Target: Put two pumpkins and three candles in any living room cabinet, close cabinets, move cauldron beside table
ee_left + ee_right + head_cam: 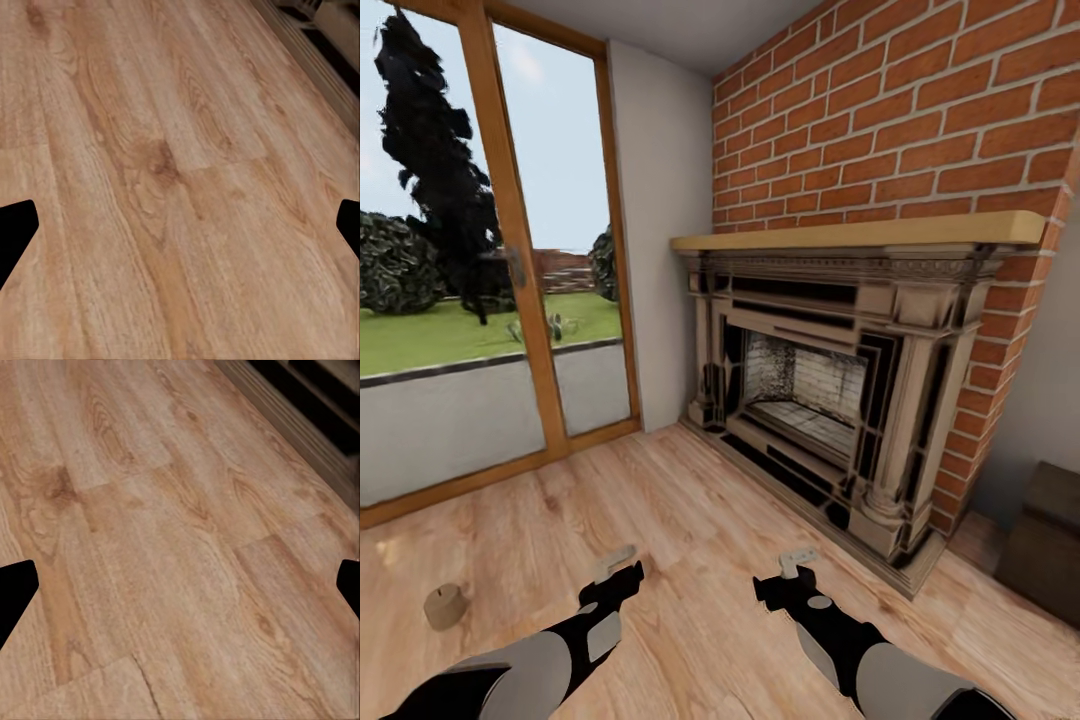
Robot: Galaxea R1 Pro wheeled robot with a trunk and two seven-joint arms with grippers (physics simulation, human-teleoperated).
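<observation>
A candle [446,606] stands on the wooden floor [690,520], apparently upright, left of the left hand [618,562]; both it and the right hand [796,562] hang spread apart, empty.

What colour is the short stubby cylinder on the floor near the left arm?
Tan-brown, plain and matte: the short stubby candle on the wood floor, best seen in the head view.

Place: a living room in a home, rendered in simulation.
Hearth: an ornate carved fireplace [830,400] with a pale wood mantel, at 1 o'clock against a red brick chimney wall [900,110].
Glazing: tall wood-framed glass doors [510,260] at 10 o'clock, opening on lawn, hedges and a dark tree.
Floor: light oak planks [690,560] underfoot.
Furniture: a dark wooden unit's corner [1050,540] at 3 o'clock.
</observation>
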